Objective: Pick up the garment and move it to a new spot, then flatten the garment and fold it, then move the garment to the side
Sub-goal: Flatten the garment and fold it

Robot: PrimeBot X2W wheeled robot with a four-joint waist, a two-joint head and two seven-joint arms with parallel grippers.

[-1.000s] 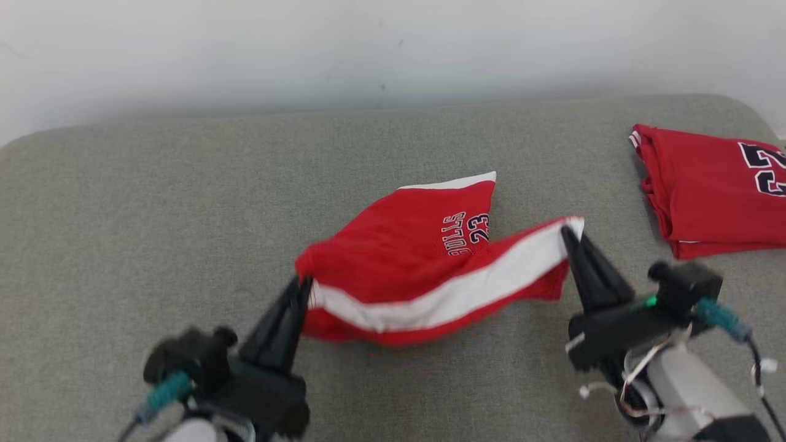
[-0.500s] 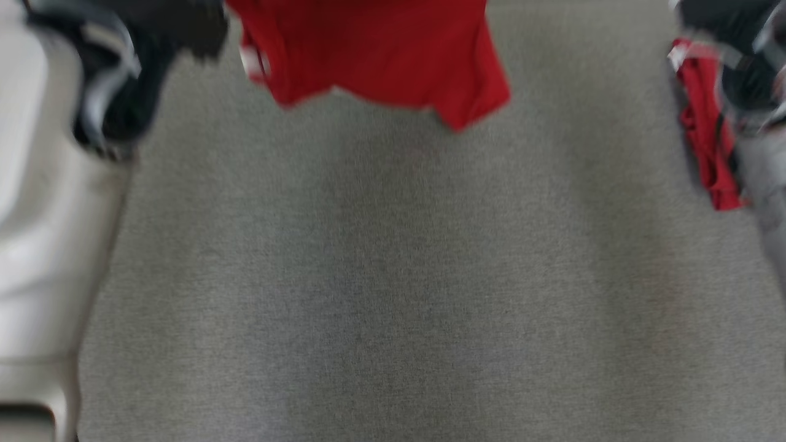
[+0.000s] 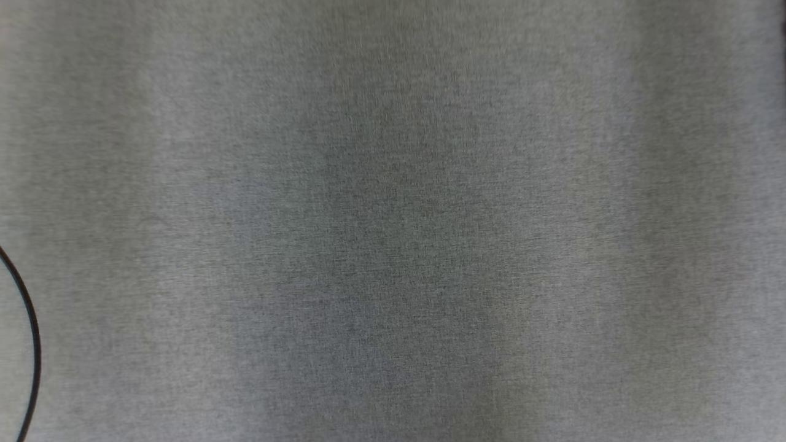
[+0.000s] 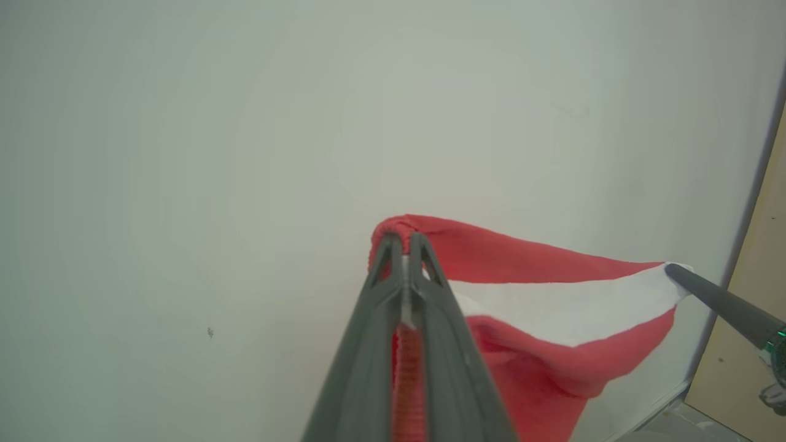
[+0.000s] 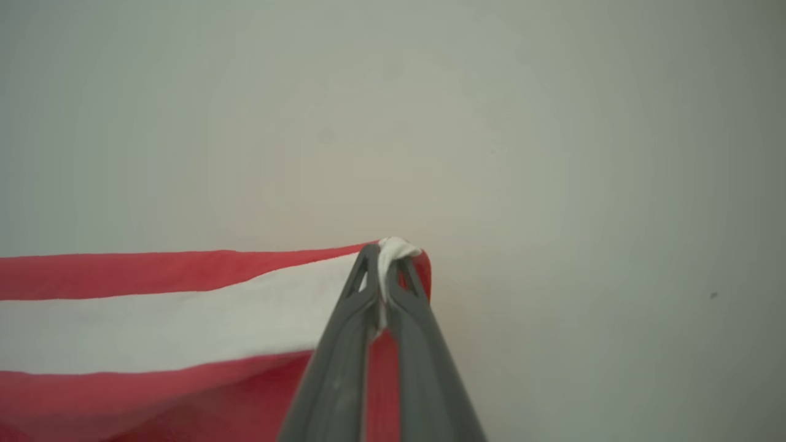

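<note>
The garment is red with a wide white band. In the left wrist view my left gripper (image 4: 405,240) is shut on a bunched red corner of the garment (image 4: 540,307), which stretches right to the tip of my right gripper (image 4: 672,270). In the right wrist view my right gripper (image 5: 387,252) is shut on a white-and-red corner, and the garment (image 5: 172,313) runs off to the left with its lower part hanging slack. Both grippers hold it up in the air in front of a pale wall (image 5: 393,110).
The head view looks straight down on the grey fabric surface (image 3: 393,221), with a thin black cable (image 3: 31,344) curving at the left edge. In the left wrist view a tan panel (image 4: 755,307) stands at the far right.
The head camera has swung down, so the garment and both grippers have left its view. A second ago the garment was just above the surface; now it hangs high before the wall.
</note>
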